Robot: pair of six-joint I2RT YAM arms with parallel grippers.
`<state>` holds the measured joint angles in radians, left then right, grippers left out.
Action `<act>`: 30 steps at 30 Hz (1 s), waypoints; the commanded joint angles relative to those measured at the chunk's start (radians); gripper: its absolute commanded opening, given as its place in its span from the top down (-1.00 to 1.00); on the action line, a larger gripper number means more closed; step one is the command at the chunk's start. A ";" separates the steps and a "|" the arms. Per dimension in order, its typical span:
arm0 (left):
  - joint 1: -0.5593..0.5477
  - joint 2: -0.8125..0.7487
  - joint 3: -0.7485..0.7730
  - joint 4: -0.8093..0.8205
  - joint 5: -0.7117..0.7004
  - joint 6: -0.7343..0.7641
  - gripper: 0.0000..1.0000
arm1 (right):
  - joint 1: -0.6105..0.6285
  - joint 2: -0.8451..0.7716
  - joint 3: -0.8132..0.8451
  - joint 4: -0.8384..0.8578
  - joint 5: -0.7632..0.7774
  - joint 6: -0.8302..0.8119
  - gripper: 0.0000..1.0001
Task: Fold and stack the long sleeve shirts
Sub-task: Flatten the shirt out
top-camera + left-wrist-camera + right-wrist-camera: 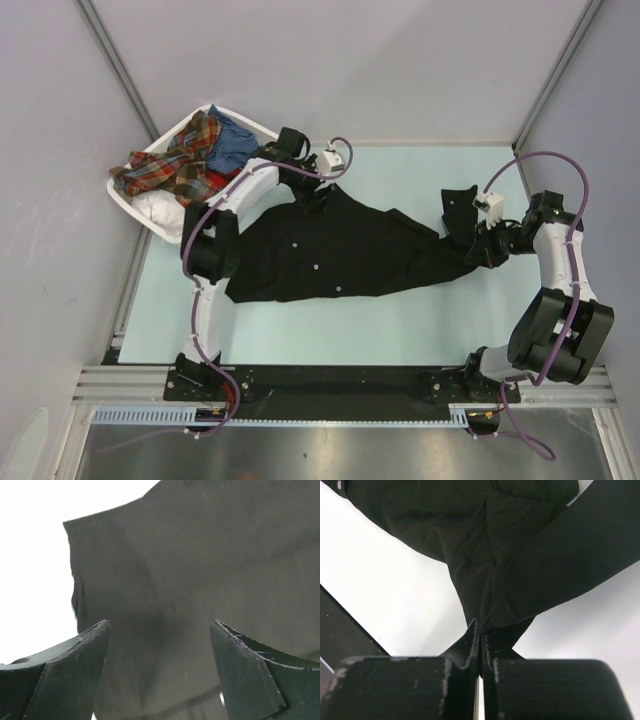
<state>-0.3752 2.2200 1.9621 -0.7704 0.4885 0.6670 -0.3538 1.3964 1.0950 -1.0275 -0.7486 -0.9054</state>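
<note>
At the right end of the black shirt (340,255), your right fingers (467,655) pinch its cloth, clear only from the wrist; left fingers (65,680) stand wide.

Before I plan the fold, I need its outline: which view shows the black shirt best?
Top external: the black shirt lies spread on the table, nearly its whole outline visible. Left wrist shows only part of the cloth beyond the open left gripper; right wrist, bunched cloth pinched in the shut right gripper.

We look down on a pale mint-green table top (400,320), plain grey wall panels (350,60) on three sides, aluminium frame posts (115,60) at the corners, ribbed aluminium rails (120,385) along the near edge, brushed metal sheet (320,455) below them, soft even light.
</note>
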 commanded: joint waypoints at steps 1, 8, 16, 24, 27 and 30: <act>-0.031 0.107 0.145 -0.015 -0.022 -0.057 -0.65 | 0.016 0.010 0.031 0.004 -0.005 0.026 1.00; -0.039 0.107 0.069 -0.069 -0.004 0.029 0.50 | 0.027 0.027 0.057 0.010 0.006 0.048 1.00; -0.013 -0.260 -0.246 -0.015 0.019 0.062 1.00 | 0.029 0.032 0.082 0.003 0.005 0.056 1.00; -0.028 -0.718 -0.757 0.008 -0.096 0.143 0.94 | 0.030 0.012 0.065 -0.048 0.000 0.017 1.00; -0.066 -0.815 -0.963 0.006 -0.113 0.175 1.00 | 0.033 0.007 0.060 -0.063 0.006 -0.004 1.00; -0.129 -0.861 -1.107 -0.046 -0.105 0.213 0.65 | 0.047 0.001 0.059 -0.100 0.021 -0.053 1.00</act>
<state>-0.4400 1.3693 1.0111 -0.7349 0.3996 0.7986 -0.3225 1.4342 1.1378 -1.0771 -0.7406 -0.8852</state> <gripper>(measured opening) 0.056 0.011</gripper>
